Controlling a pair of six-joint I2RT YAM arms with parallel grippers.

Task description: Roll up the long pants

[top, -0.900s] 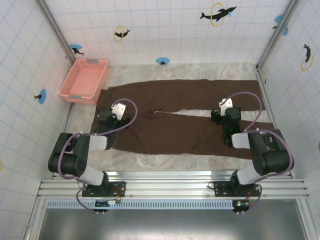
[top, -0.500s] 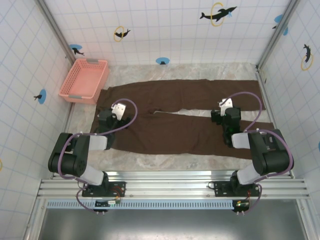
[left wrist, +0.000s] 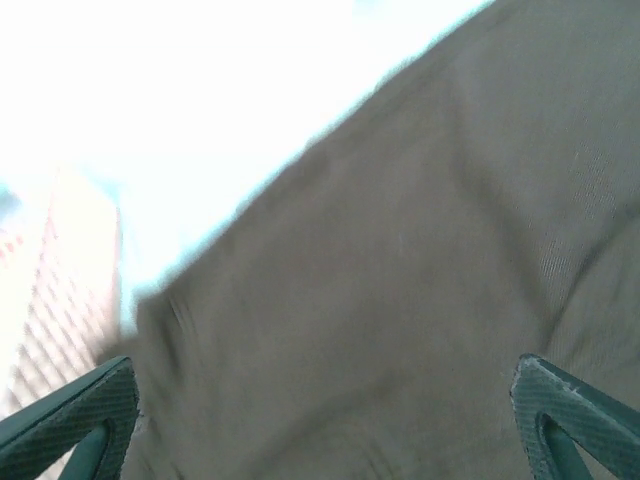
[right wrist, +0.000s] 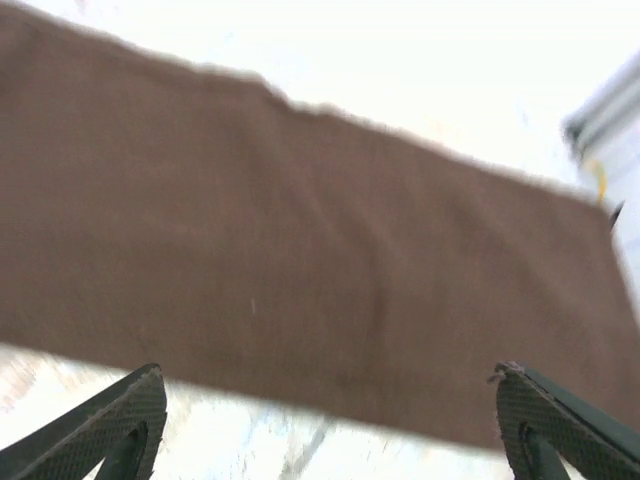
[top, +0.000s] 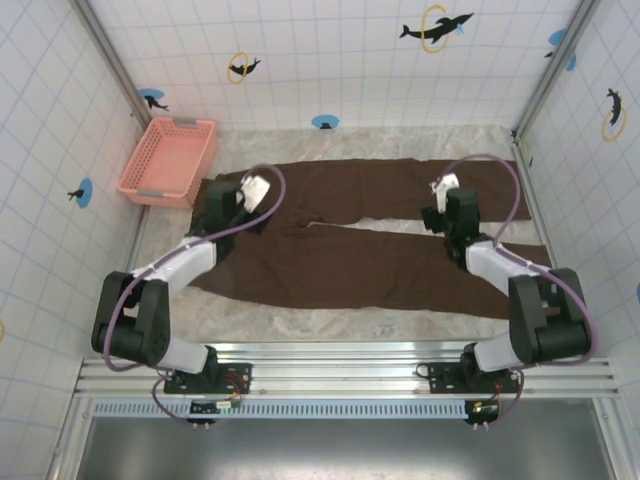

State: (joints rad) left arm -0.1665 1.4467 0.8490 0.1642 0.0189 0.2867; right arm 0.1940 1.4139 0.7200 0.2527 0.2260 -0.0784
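The long pants (top: 370,232) lie spread flat on the table, dark brown, with the waistband at the left by the basket and both legs running right. My left gripper (top: 224,205) hovers over the waist end, open. In the left wrist view its fingertips (left wrist: 72,418) stand wide apart over the pants (left wrist: 400,260), with nothing between them. My right gripper (top: 449,212) hangs open above the gap between the legs. In the right wrist view the far leg (right wrist: 300,240) crosses ahead of the wide-apart fingertips (right wrist: 112,420).
A pink basket (top: 168,160) stands at the back left, close to the waistband, and shows as a pale blur at the left (left wrist: 45,300) of the left wrist view. Tiled walls enclose the marble table (top: 300,320). A metal post (right wrist: 610,130) rises at the right.
Both arms have stretched away from their bases. The left gripper moved toward the far waist edge near the basket. The right gripper moved toward the far leg. The pants lie as before.
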